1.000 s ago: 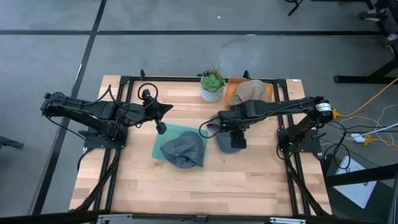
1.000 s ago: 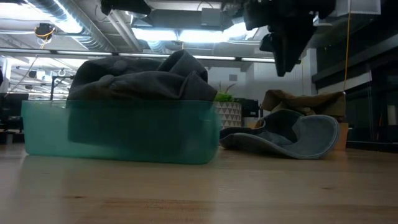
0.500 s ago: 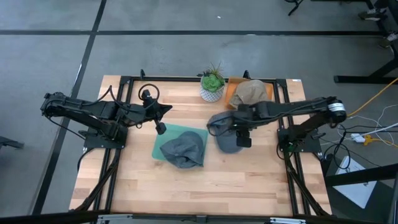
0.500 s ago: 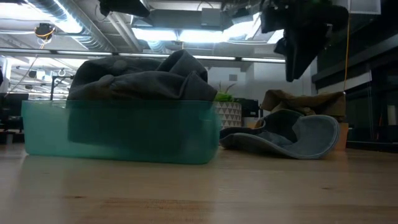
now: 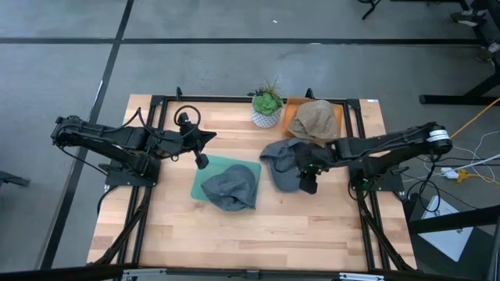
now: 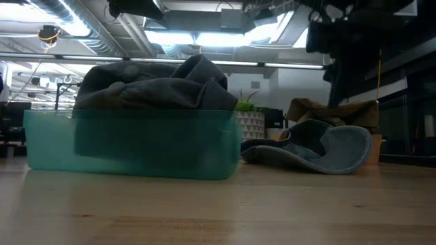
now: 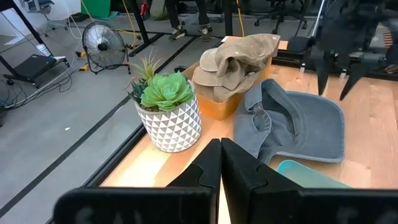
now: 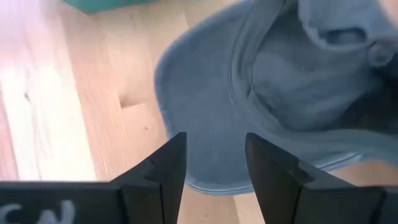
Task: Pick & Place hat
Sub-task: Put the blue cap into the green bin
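We hold right claw (image 5: 310, 187) part open, empty, above blue hat (image 5: 283, 166) brim; right arm nearer; left claw (image 5: 202, 162) shut.

- Both arms are black, slim and jointed, with black cables looping along them.
- The right arm (image 5: 391, 142) carries a pale silver ring with an orange spot near its base.
- Fingers (image 8: 160, 171) are dark, flat, angular plates.

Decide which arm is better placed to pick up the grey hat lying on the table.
Right. The right gripper hangs open directly over the grey hat, while the shut left gripper waits beyond the teal bin.
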You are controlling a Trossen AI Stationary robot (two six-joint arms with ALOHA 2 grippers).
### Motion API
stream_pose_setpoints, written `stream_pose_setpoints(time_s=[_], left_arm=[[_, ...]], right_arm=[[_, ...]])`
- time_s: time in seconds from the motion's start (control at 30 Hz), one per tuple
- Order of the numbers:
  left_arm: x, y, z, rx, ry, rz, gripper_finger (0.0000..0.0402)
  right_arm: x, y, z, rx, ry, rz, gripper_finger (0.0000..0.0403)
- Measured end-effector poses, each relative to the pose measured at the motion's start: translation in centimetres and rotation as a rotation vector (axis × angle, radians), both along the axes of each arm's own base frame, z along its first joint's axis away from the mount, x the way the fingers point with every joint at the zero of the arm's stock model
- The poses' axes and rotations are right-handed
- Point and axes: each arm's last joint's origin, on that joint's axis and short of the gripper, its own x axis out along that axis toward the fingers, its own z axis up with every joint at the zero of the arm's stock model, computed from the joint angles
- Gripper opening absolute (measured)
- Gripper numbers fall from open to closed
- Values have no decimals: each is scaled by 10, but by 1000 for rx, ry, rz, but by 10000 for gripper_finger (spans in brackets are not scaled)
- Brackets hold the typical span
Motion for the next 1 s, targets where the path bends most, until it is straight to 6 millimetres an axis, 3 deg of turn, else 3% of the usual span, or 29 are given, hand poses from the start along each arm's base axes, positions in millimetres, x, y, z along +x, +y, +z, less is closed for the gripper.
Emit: stream_pose_setpoints(time_s=[0.2,0.4,0.73,1.0], left_arm=[[-1,0,-1,2,14,0,6],[-1,0,-2,4,25,0,6],[-2,0,-4,8,52,0,6],[-6,1,-10,20,125,0,8]], right_arm=[[-7,6,-17,42,41,-84,163],[-14,8,-18,130,107,-310,163],[-17,3,-17,58,75,-561,163],[-25,1,-43,76,59,-700,163]])
